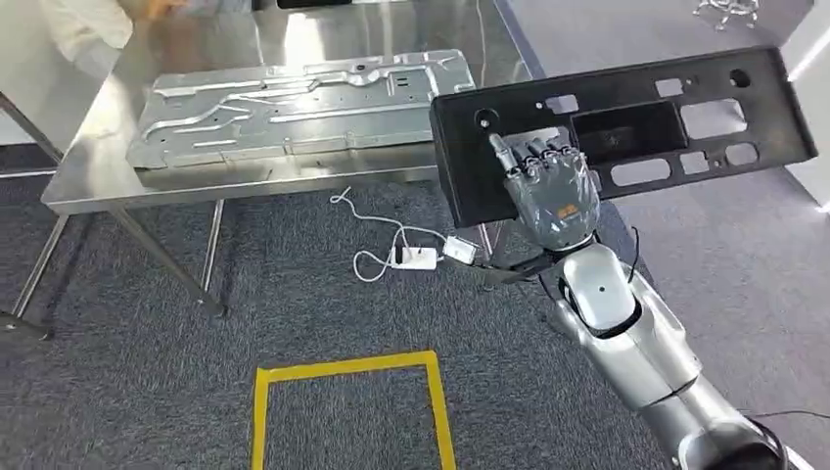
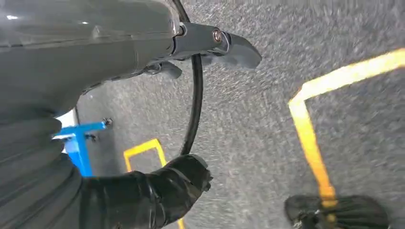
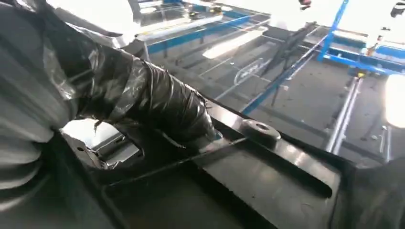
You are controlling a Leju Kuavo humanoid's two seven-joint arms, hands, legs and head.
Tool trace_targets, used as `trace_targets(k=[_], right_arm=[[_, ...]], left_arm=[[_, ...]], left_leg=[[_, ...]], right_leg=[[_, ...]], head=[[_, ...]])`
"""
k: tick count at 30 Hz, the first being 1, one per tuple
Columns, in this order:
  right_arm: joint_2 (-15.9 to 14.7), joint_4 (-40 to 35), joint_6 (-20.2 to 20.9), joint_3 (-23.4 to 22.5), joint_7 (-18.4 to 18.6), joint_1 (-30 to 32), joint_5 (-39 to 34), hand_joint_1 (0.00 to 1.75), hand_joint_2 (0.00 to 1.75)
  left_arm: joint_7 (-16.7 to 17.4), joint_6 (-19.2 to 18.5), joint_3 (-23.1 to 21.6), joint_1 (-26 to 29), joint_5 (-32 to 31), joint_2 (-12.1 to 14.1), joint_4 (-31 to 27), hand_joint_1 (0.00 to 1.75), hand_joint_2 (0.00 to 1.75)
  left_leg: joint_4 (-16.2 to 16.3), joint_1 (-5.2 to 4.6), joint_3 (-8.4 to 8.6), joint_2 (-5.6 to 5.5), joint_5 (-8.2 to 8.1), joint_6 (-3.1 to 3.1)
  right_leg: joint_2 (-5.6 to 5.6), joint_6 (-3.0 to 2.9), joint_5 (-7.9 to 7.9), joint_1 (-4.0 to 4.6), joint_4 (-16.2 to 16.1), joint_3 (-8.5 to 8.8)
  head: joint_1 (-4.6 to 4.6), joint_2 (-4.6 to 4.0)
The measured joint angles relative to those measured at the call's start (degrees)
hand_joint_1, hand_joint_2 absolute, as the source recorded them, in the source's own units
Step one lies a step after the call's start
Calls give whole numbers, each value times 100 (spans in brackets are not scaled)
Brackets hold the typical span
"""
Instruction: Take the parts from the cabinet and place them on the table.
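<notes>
Upper left of the head frame: steel table (image 1: 98,166) carrying a stamped metal panel (image 1: 303,103). Centre, on the carpet: white power strip (image 1: 416,258) with its cable; yellow tape square (image 1: 347,370) at the bottom. Right of centre: right hand (image 1: 548,186) grips the black plastic panel (image 1: 666,117) (held off the table's right edge, fingers wrapped over its lower-left part). Left hand (image 2: 210,45) hangs over the carpet; can't tell its state.

Table (image 1: 98,186): brushed, reflective steel. Stamped panel (image 1: 303,103): dull galvanised metal. Black panel (image 1: 685,93): matt plastic. Carpet (image 1: 147,392): rough grey pile.
</notes>
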Motion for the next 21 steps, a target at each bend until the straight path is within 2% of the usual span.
trace_targets(k=[1, 2, 3, 4, 5, 6, 7, 8, 9, 11, 12, 13, 14, 16, 17, 18, 19, 20, 21], right_arm=[[30, 39, 11, 0, 35, 7, 0, 175, 175], [74, 74, 11, 2, 48, 9, 0, 175, 175], [109, 105, 11, 2, 52, 7, 0, 175, 175], [127, 125, 9, 2, 66, -1, 0, 175, 175], [137, 146, 6, 2, 87, -10, 0, 175, 175], [144, 162, 6, 2, 116, -14, 0, 175, 175], [146, 175, 6, 2, 127, -25, 0, 175, 175], [146, 181, 6, 2, 131, -45, 0, 175, 175], [149, 190, 4, 2, 131, -50, 0, 175, 175], [170, 201, 4, 2, 129, -66, 0, 175, 175], [175, 203, 2, 0, 131, -74, 0, 175, 175], [181, 203, 0, 0, 131, -85, 0, 175, 175], [181, 210, -2, 0, 131, -95, 0, 175, 175], [181, 232, -2, 0, 131, -70, 0, 175, 175], [181, 251, -2, 2, 131, -57, 0, 175, 175], [181, 262, -2, 2, 131, -46, 0, 175, 175], [181, 273, -2, 0, 131, -38, 0, 175, 175], [181, 280, -2, 0, 131, -43, 0, 175, 175], [181, 280, -2, 0, 129, -48, 0, 175, 175]], left_arm=[[-15, 0, 0, 20, 0, -2, 0, 0, 175], [-20, 2, 0, 42, -2, -2, 0, 0, 175], [-20, 2, 0, 53, -2, -2, 0, 0, 175], [-17, 4, 0, 55, -15, -2, 0, 0, 175], [-20, 9, 0, 53, -15, 0, 0, 0, 175], [-18, 17, 0, 52, -17, 9, 0, 0, 175], [-20, 24, 0, 34, -17, 9, 0, 0, 175], [-17, 26, 0, 15, -17, 9, 0, 0, 175], [-17, 35, 0, 28, -17, 11, 0, 0, 175], [-17, 37, 0, 52, -20, 11, 0, 0, 175], [-17, 37, 0, 73, -20, 7, 0, 0, 175], [-17, 37, 0, 55, -20, 7, 0, 0, 175], [-17, 37, -2, 29, -20, 7, 0, 0, 175], [-17, 37, -2, 19, -20, 4, 0, 0, 175], [-17, 33, -2, 28, -20, 2, 0, 0, 175], [-17, 26, -2, 39, -20, 0, 0, 0, 175], [-17, 26, -2, 52, -20, 0, 0, 0, 175], [-17, 26, -2, 52, -20, 0, 0, 0, 175], [-17, 26, -2, 48, -19, 0, 0, 0, 175]], left_leg=[[309, 18, -248, 20, -112, -31], [356, 36, -359, 24, -72, -37], [173, 44, -347, 29, 113, -39], [-225, 45, -217, 45, 416, -24], [-729, 44, -18, 104, 745, 0], [-1240, 27, 168, 313, 1032, 30], [-1275, -67, 163, 465, 809, 23], [-1335, -79, 205, 445, 795, 95], [-1329, -89, 191, 391, 881, 129], [-1337, -71, 234, 231, 837, 178], [-1383, -20, 310, 168, 839, 197], [-1387, -17, 347, 107, 813, 243], [-1387, -21, 369, 38, 795, 270], [-1385, -32, 411, -110, 746, 303], [-1381, -44, 446, -194, 715, 309], [-1381, -49, 479, -248, 691, 309], [-1377, -66, 555, -354, 642, 306], [-1373, -75, 620, -430, 600, 300], [-1368, -82, 687, -500, 553, 291]], right_leg=[[-60, -2, -49, -1, 0, 52], [-110, 0, -92, -2, 3, 101], [-159, 6, -138, -3, 8, 157], [-224, 17, -194, -5, 14, 224], [-285, 32, -249, -6, 16, 298], [-345, 58, -309, 3, 9, 360], [-407, 91, -336, 27, 8, 403], [-451, 134, -366, 49, 2, 392], [-501, 159, -391, 63, -17, 414], [-632, 226, -463, 88, -63, 516], [-505, 271, -536, 46, -21, 535], [-188, 280, -629, 35, 212, 453], [-2, 282, -820, 17, 679, 189], [89, 294, -1105, 23, 1609, -412], [93, 291, -1088, 23, 1878, -654], [96, 281, -963, 23, 1873, -735], [110, 247, -575, 26, 1531, -702], [149, 207, -200, 34, 1051, -562], [278, 158, 188, 49, 491, -383]], head=[[0, 0], [0, 0], [0, 0], [0, 0], [0, 0], [2, 0], [0, 0], [2, 0], [2, 0], [0, 0], [6, 0], [2, 0], [11, 0], [9, 0], [9, 0], [9, 0], [9, 0], [9, 0], [9, 0]])
